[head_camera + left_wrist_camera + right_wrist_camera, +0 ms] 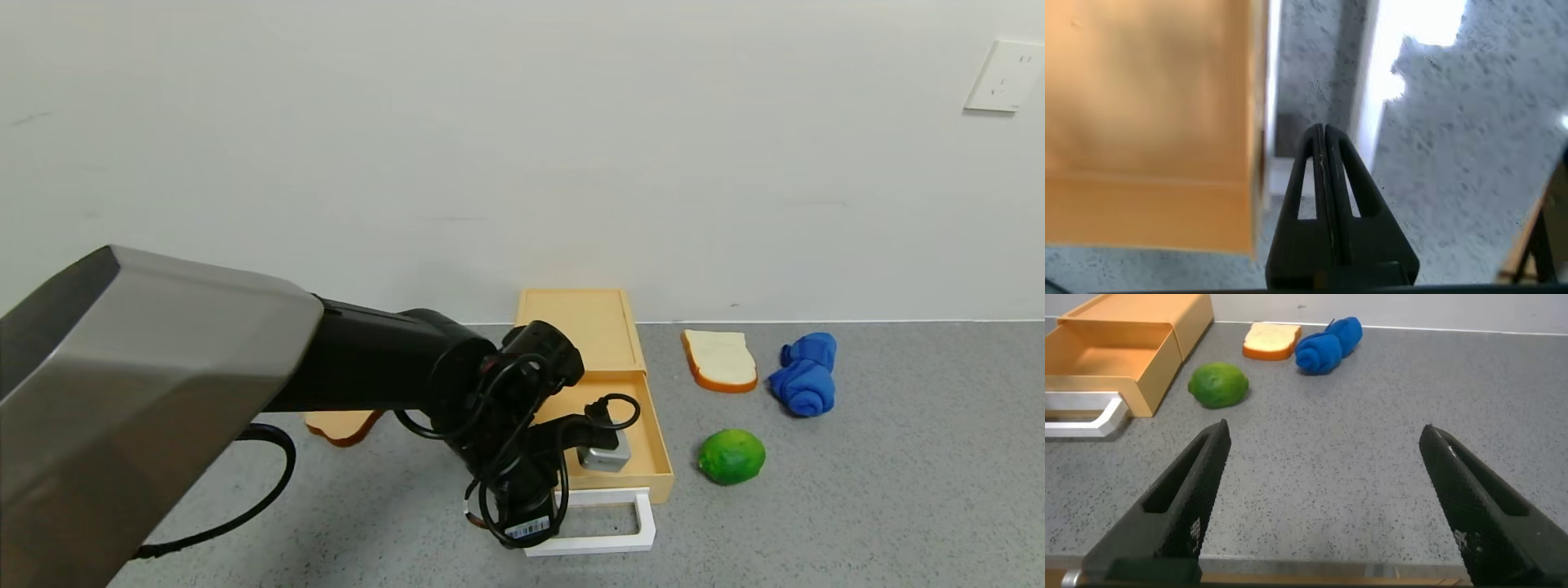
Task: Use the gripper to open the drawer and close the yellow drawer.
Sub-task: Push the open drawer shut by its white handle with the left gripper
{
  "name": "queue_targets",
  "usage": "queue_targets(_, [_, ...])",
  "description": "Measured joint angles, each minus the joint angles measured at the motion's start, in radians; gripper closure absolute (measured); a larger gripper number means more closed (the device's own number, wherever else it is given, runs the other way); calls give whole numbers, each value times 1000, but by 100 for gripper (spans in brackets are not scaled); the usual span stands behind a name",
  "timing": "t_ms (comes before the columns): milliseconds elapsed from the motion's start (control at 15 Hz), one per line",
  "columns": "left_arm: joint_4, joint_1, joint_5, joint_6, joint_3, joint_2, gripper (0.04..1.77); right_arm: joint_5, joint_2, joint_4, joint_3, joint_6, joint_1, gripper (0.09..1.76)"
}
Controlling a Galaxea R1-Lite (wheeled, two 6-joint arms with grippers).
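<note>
The pale yellow drawer (581, 325) stands against the wall with its tray (655, 445) slid out toward me; the tray looks empty. Its white loop handle (645, 523) lies at the front. My left gripper (526, 529) hangs over the handle's left end. In the left wrist view its fingers (1323, 163) are shut together with nothing between them, and they sit in the gap between the yellow tray front (1151, 122) and the white handle bar (1372, 82). My right gripper (1324, 429) is open and empty, well above the table, off to the right of the drawer (1118, 351).
A green lime (731, 456) lies right of the tray. A bread slice (720, 360) and a rolled blue cloth (807, 374) lie further back right. Another bread slice (343, 425) lies left of the drawer, partly behind my left arm. The wall is close behind.
</note>
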Motion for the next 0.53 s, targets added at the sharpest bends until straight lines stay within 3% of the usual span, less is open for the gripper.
queue_targets(200, [144, -10, -2, -48, -56, -30, 170, 0, 0, 0, 0, 0, 0, 15])
queue_targets(400, [320, -28, 19, -277, -157, -57, 170, 0, 0, 0, 0, 0, 0, 15])
queue_targets(533, [408, -30, 31, -380, -210, -84, 170, 0, 0, 0, 0, 0, 0, 15])
